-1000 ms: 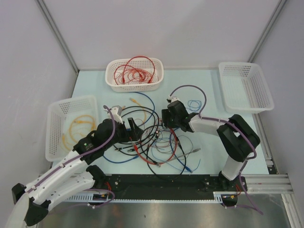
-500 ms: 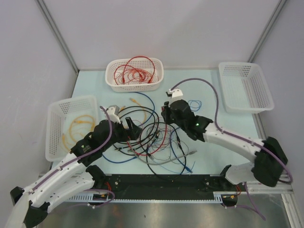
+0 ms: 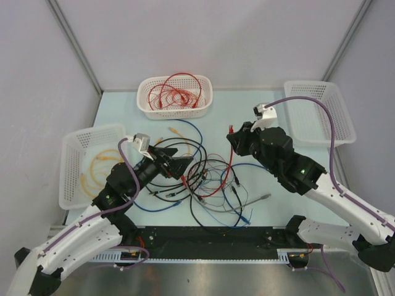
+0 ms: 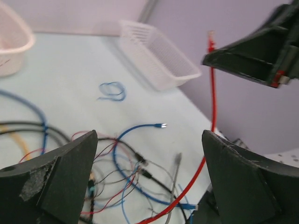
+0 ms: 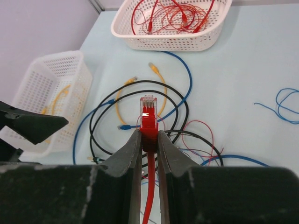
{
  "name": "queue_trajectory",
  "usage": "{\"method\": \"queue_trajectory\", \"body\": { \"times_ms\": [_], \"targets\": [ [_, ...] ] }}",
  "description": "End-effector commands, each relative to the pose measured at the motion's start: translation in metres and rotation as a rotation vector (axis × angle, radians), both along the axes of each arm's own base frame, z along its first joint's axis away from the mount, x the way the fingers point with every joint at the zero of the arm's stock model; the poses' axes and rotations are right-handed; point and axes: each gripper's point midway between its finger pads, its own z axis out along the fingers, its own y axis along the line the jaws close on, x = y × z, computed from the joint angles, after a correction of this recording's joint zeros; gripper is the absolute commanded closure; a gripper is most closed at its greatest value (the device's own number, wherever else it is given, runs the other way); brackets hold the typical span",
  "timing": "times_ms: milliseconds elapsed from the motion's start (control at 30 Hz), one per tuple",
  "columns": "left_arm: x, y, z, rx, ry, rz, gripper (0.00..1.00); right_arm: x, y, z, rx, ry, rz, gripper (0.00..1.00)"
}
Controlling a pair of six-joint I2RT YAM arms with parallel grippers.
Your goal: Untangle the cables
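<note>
The cables (image 3: pixel 207 179) lie in a loose tangle of black, blue, red and grey wires on the pale blue table, between the two arms. My right gripper (image 3: pixel 233 135) hovers above the tangle's right side, shut on the plug end of a red cable (image 5: pixel 149 116), which pokes out past the fingertips (image 5: pixel 134 140). That red cable (image 3: pixel 231 160) hangs in a slack curve down into the tangle and shows as a red line (image 4: pixel 213 93) in the left wrist view. My left gripper (image 3: pixel 183 168) stands open high above the tangle's left part, with nothing between its jaws (image 4: pixel 149 154).
A white basket (image 3: pixel 146 106) at the back holds red cables. A left basket (image 3: pixel 73 161) holds a yellow cable. Another white basket (image 3: pixel 296 117) stands at the back right. A small blue coil (image 4: pixel 112 90) lies apart near it. A black rail (image 3: pixel 210 242) runs along the near edge.
The right gripper has shut on the red cable's plug, then risen and swung right, drawing that cable up out of the tangle. The left gripper stays open and has risen and turned.
</note>
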Motion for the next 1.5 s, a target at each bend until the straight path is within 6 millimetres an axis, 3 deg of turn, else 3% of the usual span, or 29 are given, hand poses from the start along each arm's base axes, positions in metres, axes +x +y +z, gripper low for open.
{"method": "queue_trajectory", "body": {
  "times_ms": [0, 33, 100, 300, 633, 733, 767, 933, 967, 1033, 1067, 1133, 1167, 1233, 1300, 1433, 1467],
  "targets": [
    [-0.025, -0.042, 0.058, -0.105, -0.276, -0.269, 0.05, -0.012, -0.006, 0.029, 0.077, 0.016, -0.002, 1.0],
    [-0.029, -0.05, 0.064, -0.098, -0.293, -0.31, 0.07, -0.013, -0.006, 0.031, 0.082, 0.016, 0.001, 1.0],
    [-0.038, -0.074, 0.048, -0.051, -0.261, -0.411, 0.09, -0.015, -0.007, 0.033, 0.09, 0.019, 0.005, 1.0],
    [-0.057, -0.116, 0.016, 0.035, -0.237, -0.539, 0.11, -0.019, -0.008, 0.032, 0.092, 0.033, 0.013, 1.0],
    [-0.067, -0.15, -0.009, 0.065, -0.187, -0.62, 0.26, -0.02, -0.008, 0.027, 0.082, 0.05, 0.015, 1.0],
    [-0.065, -0.159, -0.017, 0.091, -0.167, -0.622, 0.5, -0.02, -0.006, 0.026, 0.084, 0.054, 0.022, 1.0],
    [-0.063, -0.16, -0.019, 0.093, -0.157, -0.612, 0.64, -0.021, -0.005, 0.026, 0.085, 0.057, 0.026, 1.0],
    [-0.055, -0.155, -0.018, 0.084, -0.168, -0.555, 0.84, -0.022, -0.01, 0.025, 0.077, 0.06, 0.014, 1.0],
    [-0.055, -0.154, -0.018, 0.091, -0.172, -0.552, 0.92, -0.023, -0.012, 0.026, 0.079, 0.058, 0.011, 1.0],
    [-0.053, -0.151, -0.012, 0.09, -0.188, -0.535, 1.0, -0.025, -0.013, 0.027, 0.078, 0.052, 0.014, 0.98],
    [-0.053, -0.148, -0.006, 0.09, -0.202, -0.527, 1.0, -0.025, -0.015, 0.03, 0.077, 0.043, 0.013, 0.73],
    [-0.047, -0.142, 0.004, 0.106, -0.234, -0.484, 1.0, -0.025, -0.023, 0.029, 0.068, 0.041, -0.014, 0.36],
    [-0.047, -0.136, 0.016, 0.105, -0.249, -0.465, 1.0, -0.025, -0.027, 0.028, 0.064, 0.041, -0.034, 0.29],
    [-0.038, -0.123, 0.034, 0.097, -0.275, -0.407, 1.0, -0.024, -0.043, 0.027, 0.05, 0.039, -0.097, 0.21],
    [-0.026, -0.106, 0.061, 0.075, -0.301, -0.334, 1.0, -0.025, -0.056, 0.03, 0.056, 0.032, -0.142, 0.19],
    [0.022, -0.068, 0.095, 0.076, -0.265, -0.153, 1.0, -0.029, -0.084, 0.026, 0.041, 0.017, -0.227, 0.19],
    [0.031, -0.06, 0.112, 0.071, -0.259, -0.112, 1.0, -0.03, -0.087, 0.025, 0.045, 0.011, -0.231, 0.19]
  ]
}}
